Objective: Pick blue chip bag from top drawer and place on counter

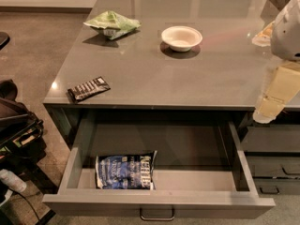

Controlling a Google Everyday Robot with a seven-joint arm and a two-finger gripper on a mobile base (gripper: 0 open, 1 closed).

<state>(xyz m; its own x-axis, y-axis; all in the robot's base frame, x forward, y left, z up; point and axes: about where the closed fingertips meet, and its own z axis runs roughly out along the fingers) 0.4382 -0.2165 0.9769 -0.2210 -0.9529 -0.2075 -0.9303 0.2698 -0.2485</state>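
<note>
The blue chip bag (125, 171) lies flat in the front left part of the open top drawer (159, 201), which is pulled out from under the counter (187, 78). The drawer's metal bar handle (157, 215) shows at the bottom edge. My gripper (265, 113) hangs at the right on the white and cream arm (286, 55), over the counter's front right edge. It is above and well to the right of the bag and holds nothing that I can see.
On the counter lie a light green bag (112, 23) at the back left, a white bowl (181, 37) in the middle and a black-and-white striped bar wrapper (88, 88) at the front left. Narrower stacked drawers (272, 165) are at the right. Dark equipment (16, 125) stands on the floor at the left.
</note>
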